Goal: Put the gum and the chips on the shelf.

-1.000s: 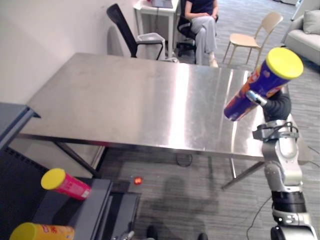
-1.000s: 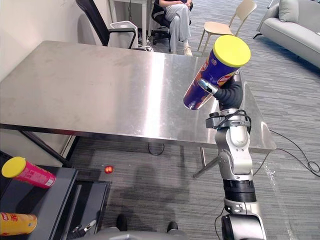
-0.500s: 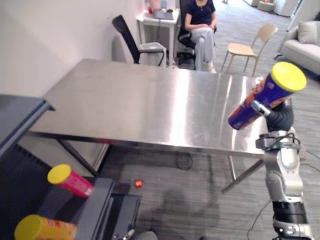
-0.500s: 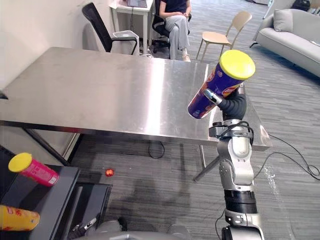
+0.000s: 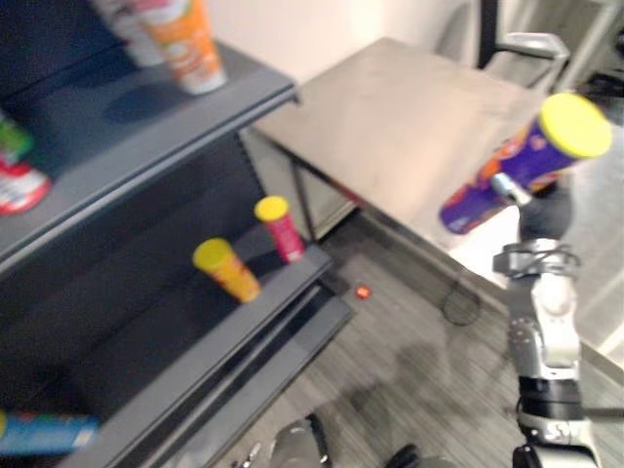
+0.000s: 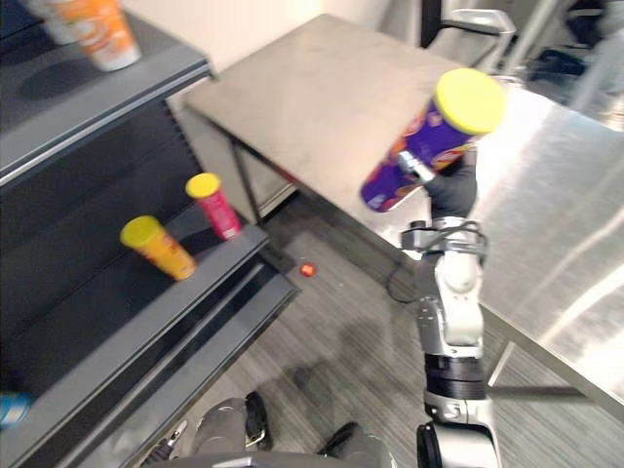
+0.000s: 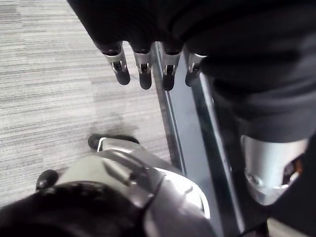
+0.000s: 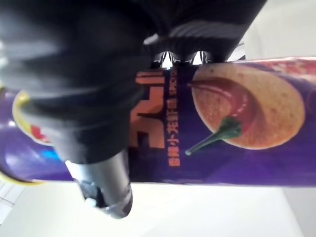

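Grips purple chips can (image 6: 429, 141) in right hand (image 6: 450, 190), fingers and thumb curled round the tube's middle. Holds it up in the air on the right, tilted, yellow lid (image 6: 470, 99) up and to the right, bottom end down and to the left. Holds it above the near edge of the steel table (image 5: 390, 127), not touching the top. In the right wrist view, thumb (image 8: 101, 182) pressed across the purple wall beside the printed chip picture.

Lets left hand (image 7: 144, 69) hang low, fingers straight and loose, gripping nothing, over grey carpet (image 7: 49, 74) and a metal rail.

On the left, dark grey shelf (image 5: 146, 127), well apart from the chips can. On its upper board, far end: orange can (image 5: 185, 44), upright. At the left edge, on the same board: red and green item (image 5: 15, 171), too blurred to name. On the lower board: orange can with yellow lid (image 5: 226, 270) and pink can with yellow lid (image 5: 280, 228), both upright, near each other, not touching. At bottom left: blue item (image 5: 44, 432), blurred.

On the floor between shelf and table: small red object (image 5: 363, 292).

Cannot tell which item is the gum.
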Tool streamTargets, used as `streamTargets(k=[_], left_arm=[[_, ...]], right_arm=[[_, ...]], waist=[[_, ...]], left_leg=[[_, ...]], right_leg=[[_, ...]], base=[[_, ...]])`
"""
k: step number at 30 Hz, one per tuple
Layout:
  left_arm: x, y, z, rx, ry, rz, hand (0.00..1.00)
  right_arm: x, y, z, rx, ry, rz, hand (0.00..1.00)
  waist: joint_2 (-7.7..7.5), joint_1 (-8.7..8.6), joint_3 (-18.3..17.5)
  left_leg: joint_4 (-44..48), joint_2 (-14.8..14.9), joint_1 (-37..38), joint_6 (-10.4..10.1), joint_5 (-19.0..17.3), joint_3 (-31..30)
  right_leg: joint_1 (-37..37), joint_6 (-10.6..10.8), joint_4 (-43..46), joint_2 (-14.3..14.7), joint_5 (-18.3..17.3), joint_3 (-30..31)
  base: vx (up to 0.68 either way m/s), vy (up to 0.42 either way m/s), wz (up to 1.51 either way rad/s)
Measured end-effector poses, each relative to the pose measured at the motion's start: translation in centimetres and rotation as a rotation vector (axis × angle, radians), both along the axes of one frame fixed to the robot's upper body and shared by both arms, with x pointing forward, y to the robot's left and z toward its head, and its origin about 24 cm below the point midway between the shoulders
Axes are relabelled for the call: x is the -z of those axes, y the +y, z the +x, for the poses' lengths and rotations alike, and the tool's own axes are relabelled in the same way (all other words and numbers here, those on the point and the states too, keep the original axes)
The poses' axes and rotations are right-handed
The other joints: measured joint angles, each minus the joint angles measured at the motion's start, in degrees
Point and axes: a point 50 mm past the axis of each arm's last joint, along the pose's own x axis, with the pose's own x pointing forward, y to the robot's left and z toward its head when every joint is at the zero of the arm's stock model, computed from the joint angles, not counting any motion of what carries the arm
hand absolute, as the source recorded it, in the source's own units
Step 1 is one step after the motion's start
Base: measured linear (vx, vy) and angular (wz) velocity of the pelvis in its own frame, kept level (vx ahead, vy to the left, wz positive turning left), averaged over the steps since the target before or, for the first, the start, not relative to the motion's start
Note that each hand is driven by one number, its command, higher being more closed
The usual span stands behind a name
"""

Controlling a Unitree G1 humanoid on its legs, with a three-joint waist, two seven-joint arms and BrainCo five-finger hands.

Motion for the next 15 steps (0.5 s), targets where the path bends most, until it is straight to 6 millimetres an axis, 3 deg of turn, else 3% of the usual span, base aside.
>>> streamTargets(k=[1,2,4,8,11,15], left_arm=[[0.0,0.0,-0.1,-0.016,0.004,-0.003,0.0],[0.1,0.3,-0.6,-0.041,0.016,-0.001,0.0],[0.1,0.4,-1.1,-0.063,0.019,-0.004,0.0],[0.2,0.8,-1.3,-0.036,0.046,0.009,0.0],[0.2,0.8,-1.2,-0.008,0.055,0.015,0.0],[0.0,1.4,-1.0,0.009,0.057,0.038,0.0]], right_arm=[[0.0,-0.3,-0.1,0.014,-0.004,0.004,1.0],[0.4,-0.8,-0.5,0.036,0.005,0.022,1.0],[1.3,-2.5,-1.6,0.109,0.028,0.044,1.0],[1.9,-3.3,-2.1,0.162,0.034,0.094,1.0],[1.8,-3.4,-2.3,0.175,0.028,0.098,1.0],[2.0,-3.8,-2.5,0.227,0.04,0.117,1.0]], waist=[[0.31,0.18,-0.04],[0.49,0.15,-0.05],[1.52,-0.67,-0.56],[0.05,-0.59,-0.76],[-0.4,-0.56,-0.69],[-1.15,-0.59,0.31]], left_leg=[[0.0,0.36,0.4,0.55,-1.69,0.62],[3.49,2.55,1.11,-0.54,-5.4,3.1],[-0.52,3.86,2.86,-4.11,-6.61,4.25],[-3.85,1.16,2.59,-3.94,-6.33,3.29],[-4.45,-1.32,2.58,-3.24,-6.2,1.5],[0.24,-1.42,0.48,-1.63,-7.76,0.05]], right_leg=[[0.05,-0.12,-0.35,0.04,0.8,-1.72],[0.27,0.17,0.19,-0.05,1.16,-3.96],[0.96,0.38,1.99,-0.18,1.29,-9.1],[1.36,1.39,3.55,-2.08,1.94,-12.11],[1.81,1.54,7.08,-5.59,2.05,-12.55],[1.7,1.38,12.06,-8.36,1.94,-11.57]], base=[[-0.1,0.05,1.15],[-0.07,0.06,0.92],[-0.05,0.13,1.16],[-0.04,0.18,0.65],[-0.01,0.194,0.36],[-0.02,0.136,0.25]])
